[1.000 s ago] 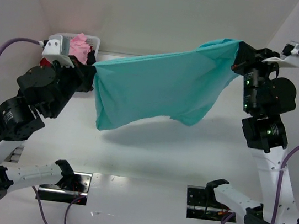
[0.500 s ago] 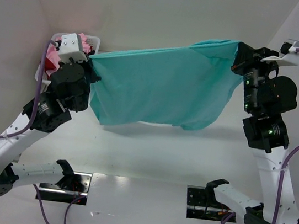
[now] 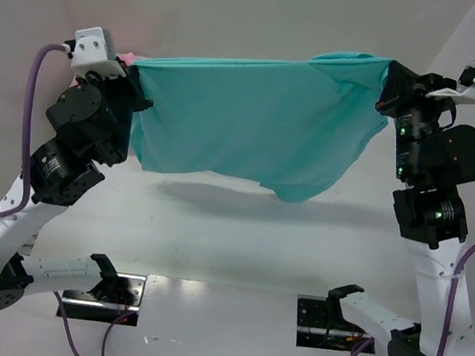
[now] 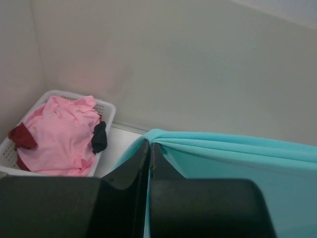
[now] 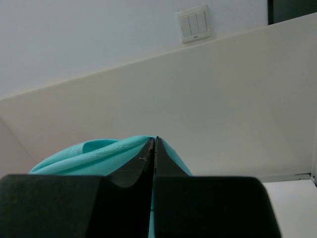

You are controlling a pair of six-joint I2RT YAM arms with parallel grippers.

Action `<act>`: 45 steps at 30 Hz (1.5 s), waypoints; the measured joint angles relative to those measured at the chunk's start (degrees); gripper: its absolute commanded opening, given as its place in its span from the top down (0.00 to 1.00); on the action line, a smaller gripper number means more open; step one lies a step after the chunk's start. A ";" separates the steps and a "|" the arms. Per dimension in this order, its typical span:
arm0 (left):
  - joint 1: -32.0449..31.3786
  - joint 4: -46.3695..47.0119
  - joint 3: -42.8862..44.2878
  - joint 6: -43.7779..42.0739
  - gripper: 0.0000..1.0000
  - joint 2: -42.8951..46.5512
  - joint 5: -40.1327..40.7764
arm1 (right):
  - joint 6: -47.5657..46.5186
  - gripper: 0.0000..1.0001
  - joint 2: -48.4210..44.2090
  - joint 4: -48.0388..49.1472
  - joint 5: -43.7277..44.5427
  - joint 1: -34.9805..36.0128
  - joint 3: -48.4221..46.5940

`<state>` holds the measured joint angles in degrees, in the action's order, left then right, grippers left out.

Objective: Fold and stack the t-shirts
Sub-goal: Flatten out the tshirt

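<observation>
- The left fingers (image 4: 149, 148) are clamped on one end of the teal t-shirt (image 3: 246, 117).
- The right fingers (image 5: 154, 145) are clamped on the other end.
- The shirt hangs stretched above the bench (image 3: 236, 249).
- The pink t-shirt (image 4: 59, 134) lies in the basket (image 4: 108, 108).

A robot lab test cell — a white table (image 3: 235, 257) boxed in by plain white panels (image 3: 243, 11), left arm (image 3: 68, 154) and right arm (image 3: 431, 187) bolted at its near edge, purple cables (image 3: 27, 104) trailing — a wall switch (image 5: 193, 24) beyond.
</observation>
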<state>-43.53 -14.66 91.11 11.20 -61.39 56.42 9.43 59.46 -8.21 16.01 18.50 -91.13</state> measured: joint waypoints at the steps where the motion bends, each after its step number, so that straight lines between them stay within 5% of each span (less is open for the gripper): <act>1: 0.00 -1.01 0.96 0.35 1.00 -0.24 -1.01 | 0.00 1.00 -0.07 -0.26 0.26 0.00 0.00; 20: 0.24 -26.08 8.13 14.12 1.00 0.44 -16.90 | 3.19 1.00 -11.26 -17.59 1.84 0.00 -1.99; 27: 0.33 -22.60 7.10 12.63 1.00 -0.83 -12.72 | 3.67 1.00 -8.07 -14.34 1.20 0.00 1.51; 38: 8.26 -13.94 -9.35 12.76 1.00 -23.85 -16.35 | 6.64 1.00 13.60 -9.01 3.56 -3.04 20.06; 45: 13.79 -6.19 -7.50 9.44 1.00 -23.85 -17.00 | 5.70 1.00 15.30 -4.74 4.20 -3.26 14.36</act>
<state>-29.74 -20.84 83.61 20.64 -85.23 39.42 15.14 74.76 -12.95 20.21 15.25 -76.77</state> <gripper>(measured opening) 0.009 0.004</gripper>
